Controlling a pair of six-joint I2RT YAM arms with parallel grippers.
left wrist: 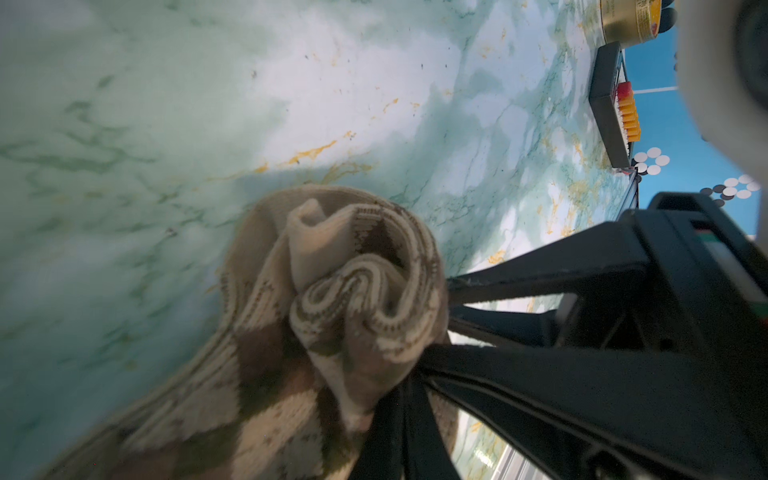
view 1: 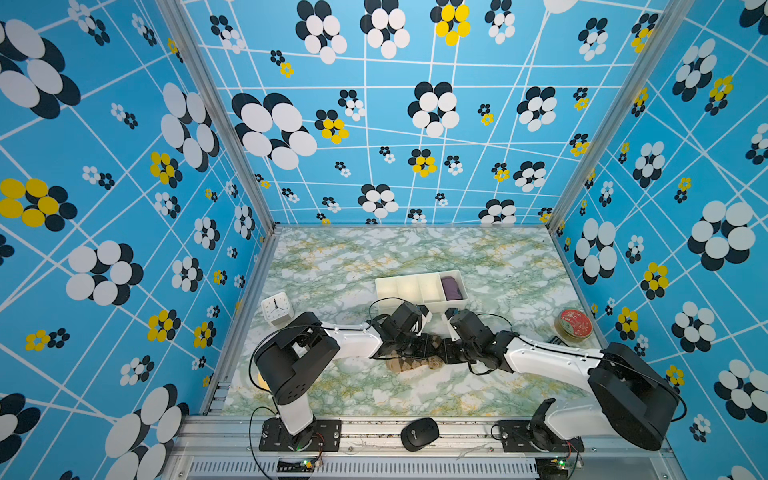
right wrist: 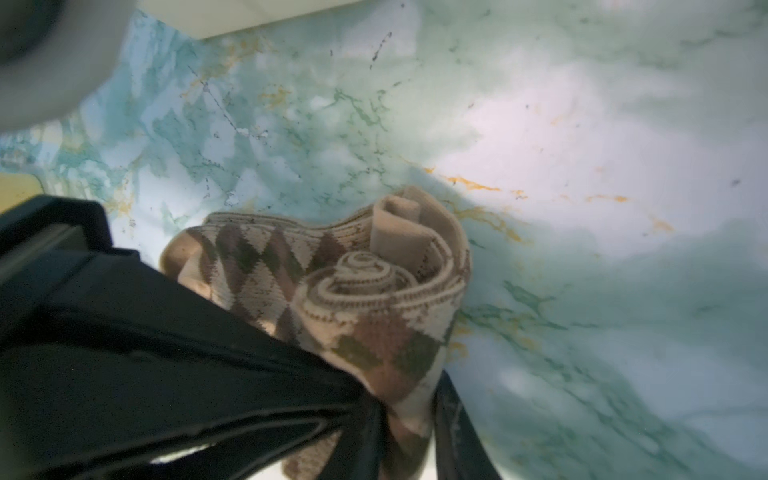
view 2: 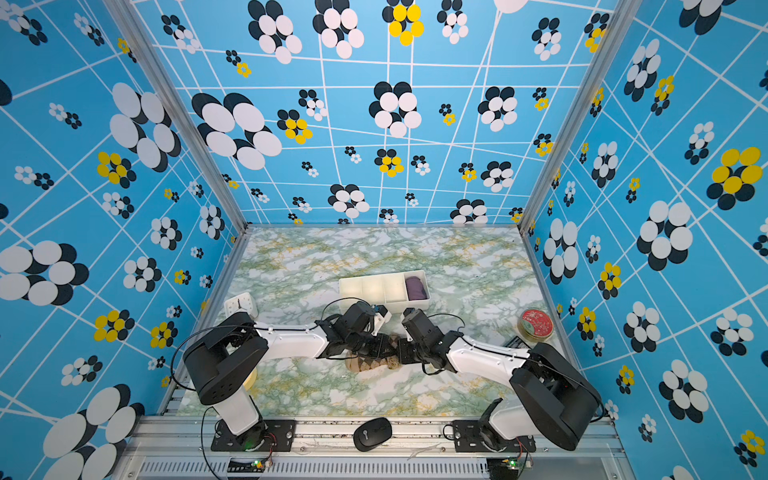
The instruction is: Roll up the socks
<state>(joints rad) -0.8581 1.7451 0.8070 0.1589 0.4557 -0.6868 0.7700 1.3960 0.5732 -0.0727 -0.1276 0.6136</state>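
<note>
Marble table [view 1: 374, 257] — socks [view 1: 411, 364] central, far from edges

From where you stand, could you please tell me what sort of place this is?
Probably a robot test booth rather than a home: blue flower-print walls on aluminium posts enclose a marble-print tabletop, and two robot arms bolted to its front rail work on argyle socks.

I see my green-veined marble-look worktop [view 1: 374, 257] carrying tan argyle knit socks [view 1: 409, 363], partly rolled, at the left gripper [view 1: 430, 347]. Just beyond it sits a white plastic compartment tray [view 1: 409, 289]. A white square clock [view 1: 277, 308] stands well to its outer side, and a red-lidded round tin [view 1: 575, 325] well outside the right gripper [view 1: 444, 351].
</note>
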